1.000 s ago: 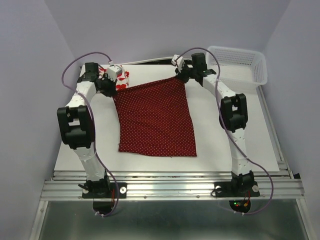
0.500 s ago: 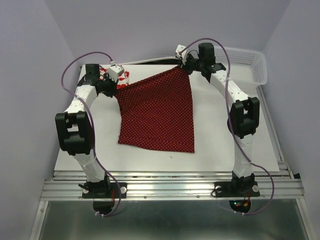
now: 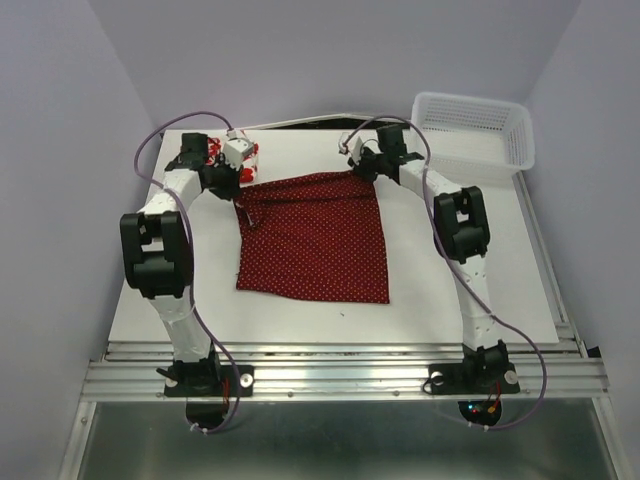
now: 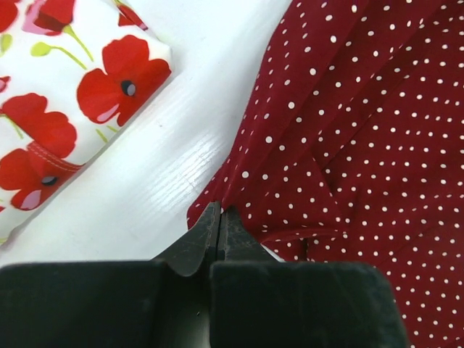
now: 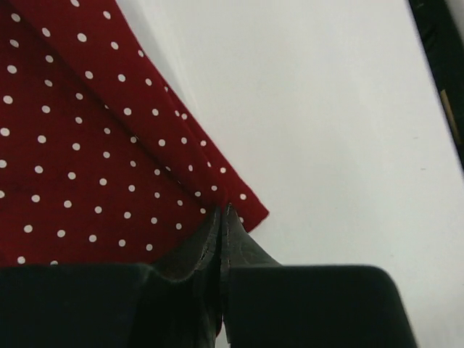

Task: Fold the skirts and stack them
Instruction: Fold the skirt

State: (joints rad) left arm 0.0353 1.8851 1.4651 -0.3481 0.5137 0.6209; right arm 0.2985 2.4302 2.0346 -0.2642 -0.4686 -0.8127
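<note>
The dark red dotted skirt (image 3: 315,238) lies spread on the white table, its far edge low between both arms. My left gripper (image 3: 240,183) is shut on its far left corner (image 4: 217,206); in the left wrist view the cloth (image 4: 362,145) bunches just past the pinched tips. My right gripper (image 3: 355,168) is shut on the far right corner (image 5: 243,206), with the dotted cloth (image 5: 72,145) running off to the left. The white skirt with red flowers (image 3: 222,152) sits folded at the back left behind my left wrist, and fills the upper left of the left wrist view (image 4: 65,94).
A white lattice basket (image 3: 475,130) stands at the back right corner. The table (image 3: 470,270) ends at a metal rail along the near edge. Purple walls close in the left, right and back.
Both grippers have come down and toward me with the skirt's far edge. The cloth, lifted and slanted half a second ago, now lies lower and squarer on the table.
</note>
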